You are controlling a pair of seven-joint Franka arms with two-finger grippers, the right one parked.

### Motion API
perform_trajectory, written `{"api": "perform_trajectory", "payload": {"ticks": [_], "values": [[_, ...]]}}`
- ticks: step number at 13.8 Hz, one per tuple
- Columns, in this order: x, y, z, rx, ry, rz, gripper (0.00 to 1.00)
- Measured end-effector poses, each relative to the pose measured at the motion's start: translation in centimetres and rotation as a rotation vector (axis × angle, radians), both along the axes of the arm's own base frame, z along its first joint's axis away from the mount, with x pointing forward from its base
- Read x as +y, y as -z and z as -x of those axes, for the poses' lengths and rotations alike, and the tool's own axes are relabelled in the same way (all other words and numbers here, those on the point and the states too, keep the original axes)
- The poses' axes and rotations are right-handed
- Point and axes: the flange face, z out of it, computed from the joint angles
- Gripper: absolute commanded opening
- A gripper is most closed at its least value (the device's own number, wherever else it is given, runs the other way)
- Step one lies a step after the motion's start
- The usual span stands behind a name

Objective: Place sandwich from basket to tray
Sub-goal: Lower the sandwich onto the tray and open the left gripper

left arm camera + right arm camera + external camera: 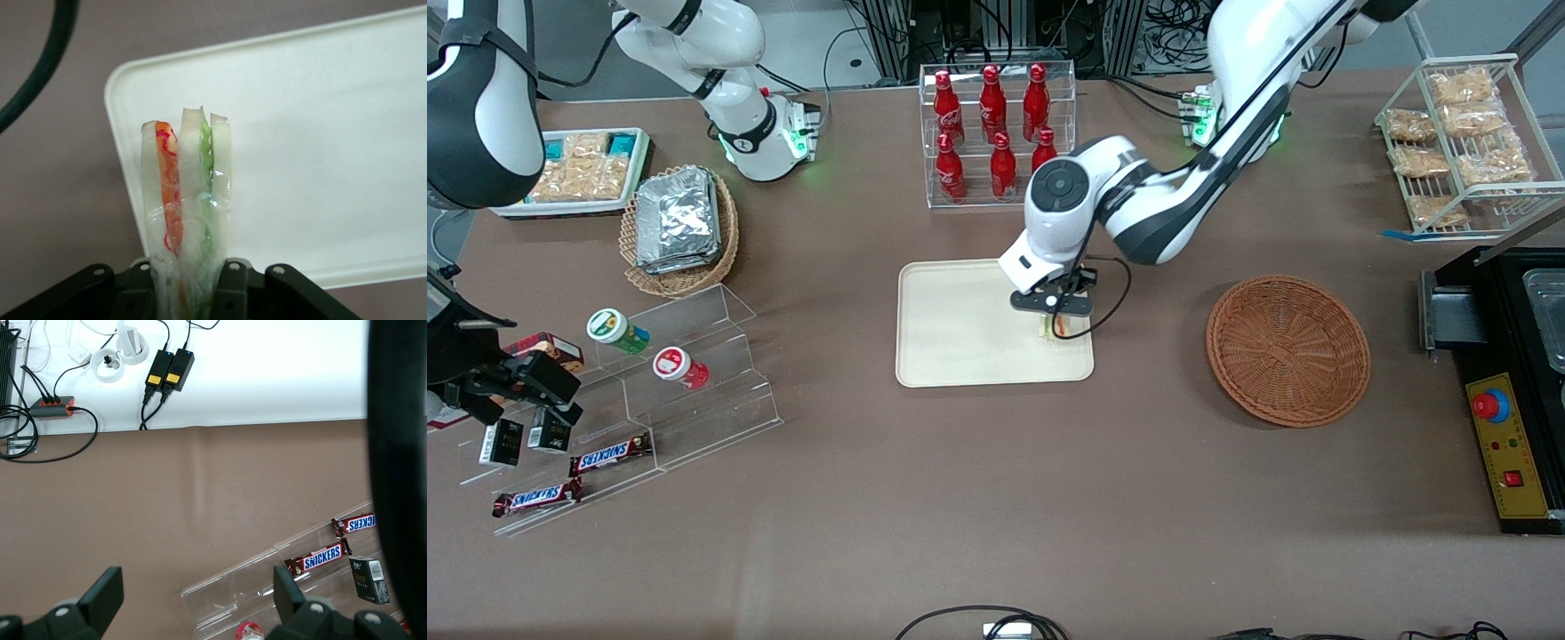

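Brown cloth covered the table (996, 498) you worked over, and your gripper (1055, 325) hung low above the tray (960, 329), near the middle of the edge on the working arm's side. Its fingers (230, 290) were clamped on the sandwich (187, 213), which stood upright between them, just over the tray's rim. You could see the wedge edge-on through clear wrap: white bread slices with an orange-pink layer and a green layer between them. Toward the working arm's end of the table, well apart from the tray, sat the basket (1288, 349), round, reddish-brown wicker.
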Motion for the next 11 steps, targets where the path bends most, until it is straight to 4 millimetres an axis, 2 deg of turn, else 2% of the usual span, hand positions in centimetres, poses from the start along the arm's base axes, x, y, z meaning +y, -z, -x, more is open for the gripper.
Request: {"api": "perform_trajectory", "payload": {"ticks": [4, 6, 8, 9, 10, 11], "values": [[-0.9, 4.4, 0.9, 0.015, -0.011, -0.012, 0.00], [-0.8, 5.8, 1.0, 0.033, -0.015, -0.017, 0.09], [-0.9, 6.6, 1.1, 0.043, -0.017, -0.010, 0.45], [-0.9, 6.9, 1.2, 0.047, -0.017, -0.008, 0.71], [-0.9, 7.1, 1.2, 0.050, -0.017, -0.008, 0.92], [-0.9, 7.2, 1.2, 0.050, -0.014, -0.010, 0.98]]}}
